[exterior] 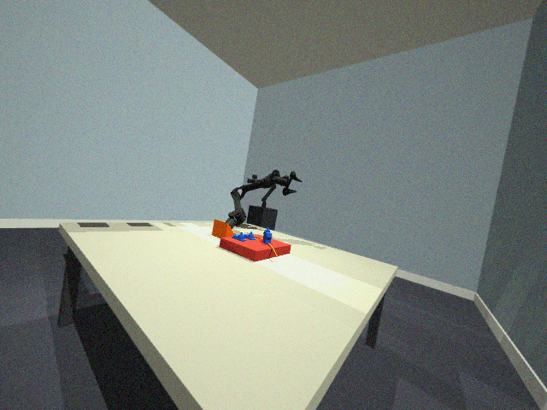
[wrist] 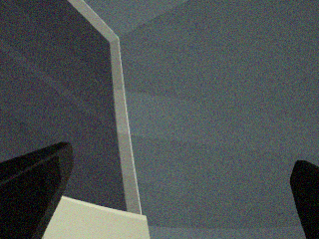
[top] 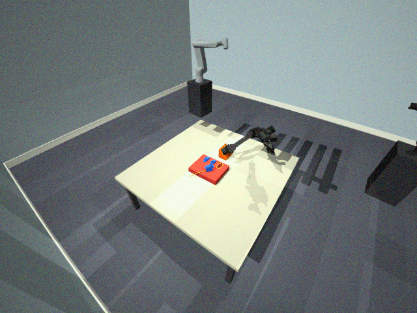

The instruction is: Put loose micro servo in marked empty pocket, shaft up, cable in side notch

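Arm (exterior: pixel 247 190) raised and stretched out level, claw (exterior: pixel 292 185) spread wide and empty, fingers far apart.

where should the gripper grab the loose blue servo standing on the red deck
Probably from above, the open gripper closing across the sides of the upright loose servo body. It stands taller than the seated servos on the red deck, and its yellow cable trails off the front edge. Finer detail is unreadable.

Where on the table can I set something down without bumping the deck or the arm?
Open table runs from the red deck to the near edge, and left of the deck. The tight spot is between deck and orange arm base. The open gripper hangs high, off to the side.
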You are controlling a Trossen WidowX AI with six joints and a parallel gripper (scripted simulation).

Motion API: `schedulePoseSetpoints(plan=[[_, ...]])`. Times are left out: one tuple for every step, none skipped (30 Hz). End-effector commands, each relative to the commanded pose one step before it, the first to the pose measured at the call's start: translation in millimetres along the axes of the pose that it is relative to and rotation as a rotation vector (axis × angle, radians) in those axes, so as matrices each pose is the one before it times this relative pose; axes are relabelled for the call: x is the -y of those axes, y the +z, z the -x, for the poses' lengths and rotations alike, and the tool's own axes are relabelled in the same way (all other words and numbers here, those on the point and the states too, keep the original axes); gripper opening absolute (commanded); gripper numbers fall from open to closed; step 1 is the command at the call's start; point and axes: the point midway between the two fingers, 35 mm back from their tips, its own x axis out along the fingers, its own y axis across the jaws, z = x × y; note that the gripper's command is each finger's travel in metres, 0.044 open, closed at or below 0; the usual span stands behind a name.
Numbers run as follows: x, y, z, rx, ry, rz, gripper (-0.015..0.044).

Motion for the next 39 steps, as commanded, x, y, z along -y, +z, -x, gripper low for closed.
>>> schedulePoseSetpoints(plan=[[5.26,-11.92,-4.11,-0.03088,-0.01218,-0.0211,0.0440],[1.81,-2.97,-1.07,-0.00841,-0.00513,-0.0032,0.0440],[1.49,-3.75,-1.48,-0.01156,-0.00153,-0.0073,0.0440],[2.10,-5.24,-2.07,-0.01616,-0.00217,-0.0102,0.0440],[3.82,-7.45,-2.67,-0.02107,-0.00866,-0.0113,0.0440],[1.96,-4.18,-1.40,-0.01000,-0.00772,-0.0105,0.0440],[1.46,-3.45,-1.41,-0.01080,-0.00163,-0.0065,0.0440],[2.12,-4.94,-2.01,-0.01551,-0.00237,-0.0094,0.0440],[1.44,-1.97,-0.48,-0.00519,-0.00631,-0.0067,0.0440],[1.32,-1.48,-0.86,-0.00379,-0.00360,0.0014,0.0440],[0.94,-2.18,-0.93,-0.00370,-0.00324,-0.0043,0.0440],[1.70,-1.90,-0.55,-0.00428,-0.00683,-0.0050,0.0440],[0.68,-1.64,-0.60,-0.00500,-0.00112,-0.0032,0.0440],[1.28,-2.91,-1.22,-0.00933,-0.00143,-0.0055,0.0440],[2.19,-4.50,-1.80,-0.01424,-0.00333,-0.0085,0.0440],[2.94,-5.04,-2.09,-0.01574,-0.00646,-0.0076,0.0440],[2.91,-6.18,-2.58,-0.01986,-0.00375,-0.0120,0.0440],[3.46,-7.52,-3.18,-0.02436,-0.00385,-0.0147,0.0440],[4.76,-8.69,-3.37,-0.02669,-0.00868,-0.0174,0.0440],[4.40,-8.31,-3.50,-0.02684,-0.00660,-0.0180,0.0440],[4.61,-8.44,-3.60,-0.02747,-0.00691,-0.0187,0.0440],[4.33,-8.19,-3.52,-0.02722,-0.00551,-0.0185,0.0440],[4.35,-7.98,-3.48,-0.02676,-0.00553,-0.0184,0.0440],[4.53,-8.34,-3.82,-0.02840,-0.00504,-0.0183,0.0440],[4.64,-8.32,-3.87,-0.02861,-0.00513,-0.0187,0.0440],[4.73,-8.32,-3.81,-0.02775,-0.00661,-0.0198,0.0440],[4.70,-7.99,-3.83,-0.02804,-0.00512,-0.0188,0.0440],[5.09,-7.91,-3.69,-0.02762,-0.00678,-0.0191,0.0440],[4.80,-6.81,-2.87,-0.02213,-0.00682,-0.0231,0.0440],[4.20,-6.79,-3.43,-0.02441,-0.00418,-0.0174,0.0440],[4.89,-7.32,-3.69,-0.02660,-0.00546,-0.0183,0.0440],[4.95,-7.39,-3.81,-0.02733,-0.00526,-0.0195,0.0440],[5.13,-7.05,-3.43,-0.02586,-0.00635,-0.0202,0.0440],[5.16,-6.91,-3.41,-0.02562,-0.00633,-0.0203,0.0440],[5.03,-7.00,-3.79,-0.02684,-0.00516,-0.0199,0.0440],[5.74,-7.18,-3.67,-0.02636,-0.00822,-0.0206,0.0440],[5.75,-7.05,-3.66,-0.02619,-0.00815,-0.0207,0.0440],[6.21,-6.63,-3.04,-0.02461,-0.00890,-0.0178,0.0440],[6.31,-6.62,-3.06,-0.02477,-0.00887,-0.0184,0.0440]])
